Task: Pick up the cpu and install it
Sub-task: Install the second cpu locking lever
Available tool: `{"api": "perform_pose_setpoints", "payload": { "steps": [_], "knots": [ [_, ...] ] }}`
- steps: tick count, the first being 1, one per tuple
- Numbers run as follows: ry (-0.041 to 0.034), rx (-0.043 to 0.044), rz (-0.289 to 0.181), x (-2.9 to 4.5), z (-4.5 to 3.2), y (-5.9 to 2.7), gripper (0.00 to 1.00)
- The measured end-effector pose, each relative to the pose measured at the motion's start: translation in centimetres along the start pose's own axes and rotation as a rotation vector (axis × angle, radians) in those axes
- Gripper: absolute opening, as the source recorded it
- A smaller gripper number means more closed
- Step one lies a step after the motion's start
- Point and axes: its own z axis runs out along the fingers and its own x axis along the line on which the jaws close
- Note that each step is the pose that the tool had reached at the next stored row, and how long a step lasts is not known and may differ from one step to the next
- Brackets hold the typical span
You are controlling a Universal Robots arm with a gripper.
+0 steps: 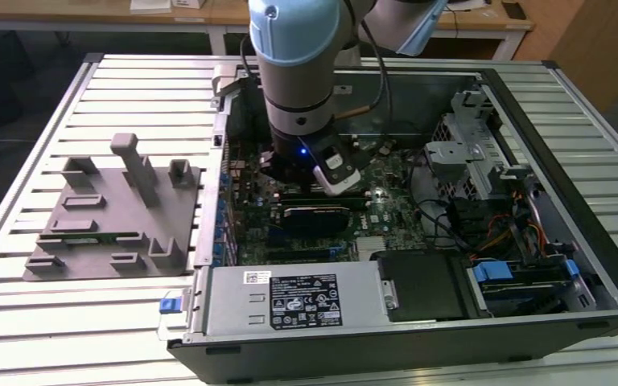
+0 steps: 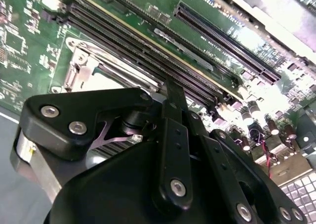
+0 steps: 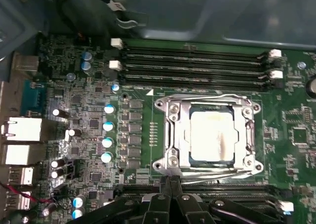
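Observation:
The cpu (image 3: pixel 211 136), a small square chip with a silvery-white top, lies flat inside the metal socket frame (image 3: pixel 173 135) on the green motherboard (image 3: pixel 89 120). My gripper (image 3: pixel 171 180) hangs just beside the frame's edge, fingers together and nothing between them. In the second wrist view the black gripper (image 2: pixel 174 89) points at the same socket frame (image 2: pixel 81 68). The exterior view shows the arm (image 1: pixel 298 96) reaching down into the open computer case (image 1: pixel 524 88), over the middle of the board.
Long black memory slots (image 3: pixel 197 66) run along both sides of the socket. A grey tray (image 1: pixel 105 217) with upright posts lies on the slatted table at the exterior view's left. Power supply (image 1: pixel 287 301), drive cage (image 1: pixel 470 145) and cables (image 1: pixel 502 233) crowd the case.

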Motion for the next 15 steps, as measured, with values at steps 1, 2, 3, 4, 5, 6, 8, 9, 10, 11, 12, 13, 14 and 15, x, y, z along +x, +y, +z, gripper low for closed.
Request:
{"api": "perform_pose_setpoints", "payload": {
  "steps": [1,2,3,4,5,6,8,9,10,11,12,13,14,15],
  "knots": [
    [0.0006,-0.0033,-0.004,0.08,0.04,-0.04,0.11],
    [0.0012,-0.0072,-0.008,0.14,0.09,-0.09,0.11],
    [0.0015,-0.0096,-0.010,0.19,0.11,-0.14,0.11],
    [0.0017,-0.0108,-0.011,0.23,0.11,-0.19,0.11],
    [0.0018,-0.0122,-0.012,0.25,0.11,-0.25,0.11],
    [0.0018,-0.0144,-0.012,0.27,0.11,-0.31,0.11],
    [0.0016,-0.0236,-0.013,0.30,0.09,-0.48,0.11],
    [0.0016,-0.0286,-0.013,0.31,0.08,-0.57,0.11],
    [0.0015,-0.0337,-0.013,0.31,0.07,-0.66,0.11],
    [0.0014,-0.0388,-0.013,0.32,0.07,-0.75,0.11],
    [0.0012,-0.0427,-0.012,0.32,0.07,-0.83,0.11],
    [0.0012,-0.0459,-0.012,0.32,0.07,-0.91,0.11],
    [0.0011,-0.0487,-0.012,0.33,0.09,-0.98,0.11],
    [0.0009,-0.0537,-0.012,0.35,0.12,-1.03,0.11]
  ]
}}
